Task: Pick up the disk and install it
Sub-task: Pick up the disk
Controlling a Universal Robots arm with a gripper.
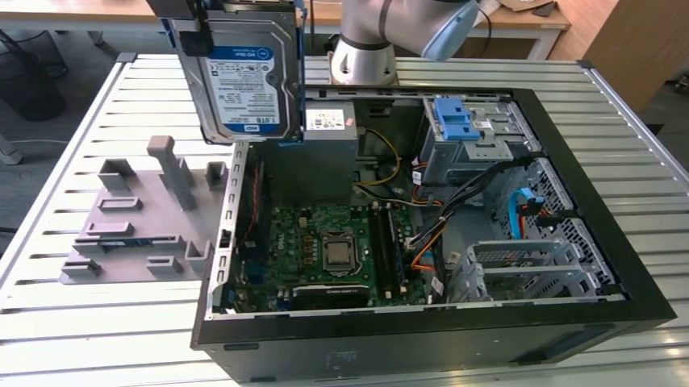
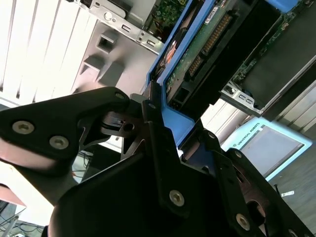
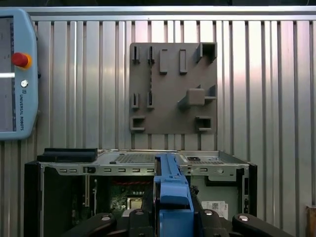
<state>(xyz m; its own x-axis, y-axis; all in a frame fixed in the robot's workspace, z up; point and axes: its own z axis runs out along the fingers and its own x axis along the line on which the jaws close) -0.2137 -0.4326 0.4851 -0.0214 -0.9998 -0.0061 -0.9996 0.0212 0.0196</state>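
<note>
The disk (image 1: 245, 81) is held upright above the open computer case (image 1: 431, 332), with the claw (image 3: 170, 216) clamped on its blue edge rails. It is judged rigid, fairly heavy and shock-sensitive. The rails are the preferred hold.

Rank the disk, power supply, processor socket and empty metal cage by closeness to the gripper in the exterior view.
1. The disk, clamped in the gripper, exterior view's upper left.
2. The power supply, beside the disk's lower edge.
3. The processor socket, mid-board.
4. The empty metal cage, exterior view's lower right.
</note>
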